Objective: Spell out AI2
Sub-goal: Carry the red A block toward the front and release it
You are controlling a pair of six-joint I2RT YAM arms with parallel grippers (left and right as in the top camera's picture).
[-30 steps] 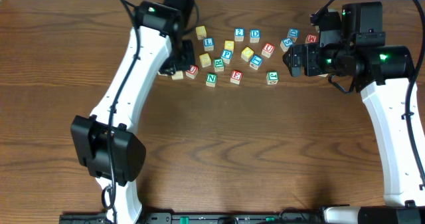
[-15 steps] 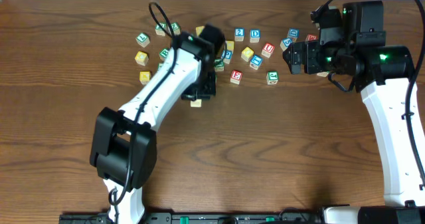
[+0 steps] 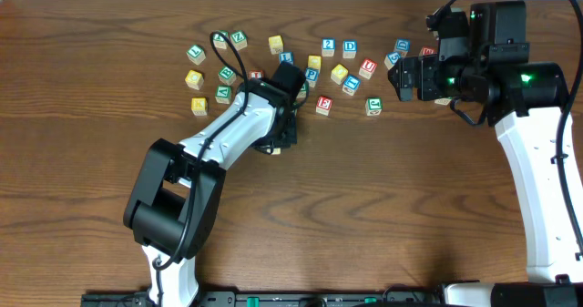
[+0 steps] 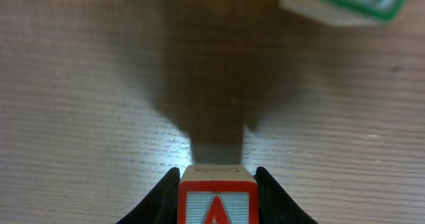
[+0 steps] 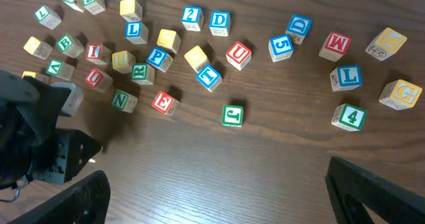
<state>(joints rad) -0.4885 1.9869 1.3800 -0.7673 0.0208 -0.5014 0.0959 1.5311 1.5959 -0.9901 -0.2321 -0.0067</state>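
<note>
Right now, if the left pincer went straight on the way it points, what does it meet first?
Likely the bare table: the left pincer points down at the wood, the red A block it grips leading. The green-edged block lies off that line, upper right; depth unclear.

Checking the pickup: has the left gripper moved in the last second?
Yes. Overhead, the left gripper, holding the A block, has pulled down-image out of the cluster: once roughly level with the E block, now below it.
</note>
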